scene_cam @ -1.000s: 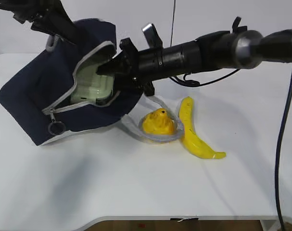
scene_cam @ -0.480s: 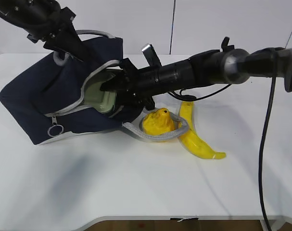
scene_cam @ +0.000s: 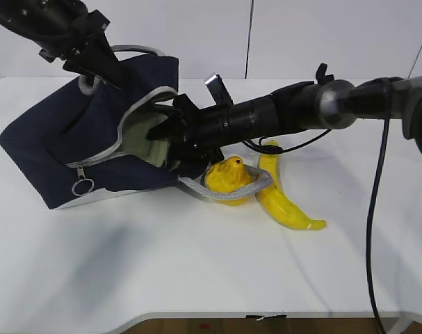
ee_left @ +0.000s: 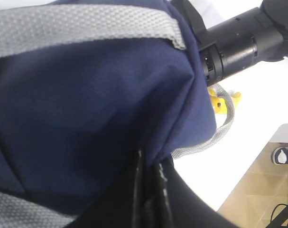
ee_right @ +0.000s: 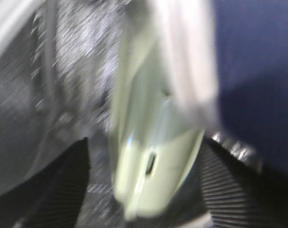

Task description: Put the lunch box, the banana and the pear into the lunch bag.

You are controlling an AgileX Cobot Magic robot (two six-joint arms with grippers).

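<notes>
On a white surface (scene_cam: 197,278) before a pale wall, the left pincer (ee_left: 151,190) pinches the bag (scene_cam: 51,153); the right pincer (scene_cam: 158,132) stands apart around the lunch box (ee_right: 153,156).

One lunch bag (scene_cam: 58,149) sits on one white table (scene_cam: 197,271). One lunch box (ee_right: 153,156) shows inside it. Beside the bag lie one pear (scene_cam: 228,175) and one banana (scene_cam: 283,202). Two robot arms are in view, one grey rope handle (scene_cam: 228,195) loops around the pear, and one ring pull (scene_cam: 82,186) hangs on the zipper
</notes>
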